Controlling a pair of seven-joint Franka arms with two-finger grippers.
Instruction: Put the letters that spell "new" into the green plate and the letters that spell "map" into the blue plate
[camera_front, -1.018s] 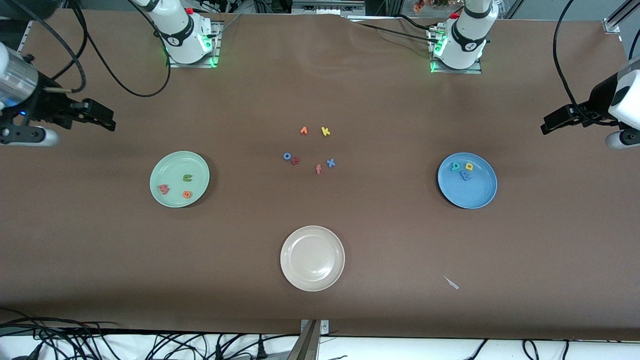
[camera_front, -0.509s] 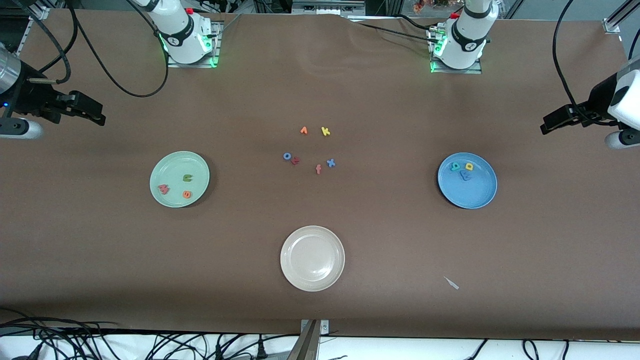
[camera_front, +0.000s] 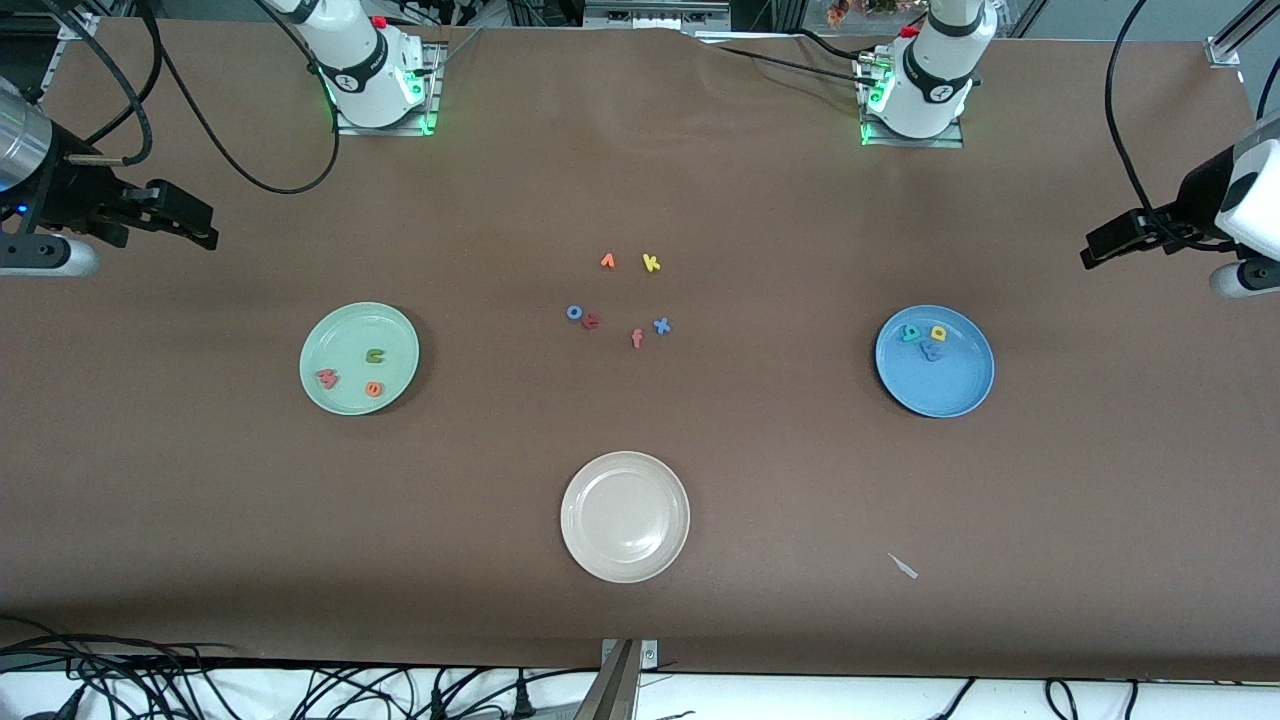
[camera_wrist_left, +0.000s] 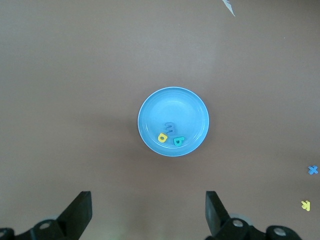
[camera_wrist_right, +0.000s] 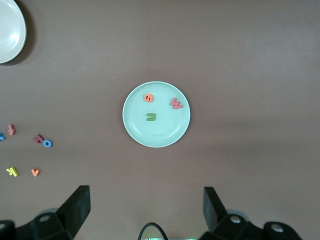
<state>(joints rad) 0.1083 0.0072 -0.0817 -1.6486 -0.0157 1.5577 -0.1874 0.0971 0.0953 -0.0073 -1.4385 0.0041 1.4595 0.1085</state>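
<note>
With the 3 "new" letters (camera_front: 358, 373) in the green plate (camera_front: 330, 325) and the 3 "map" letters (camera_front: 928, 340) in the blue plate (camera_front: 960, 395), the left gripper (camera_front: 1092, 252) and right gripper (camera_front: 208, 228) hang released and empty, well apart from the green plate, so a stray descent could only scatter them.

A beige-white plate (camera_front: 625, 517) sits low in the frame's centre; above it, six scattered small foam letters (camera_front: 620, 296).
</note>
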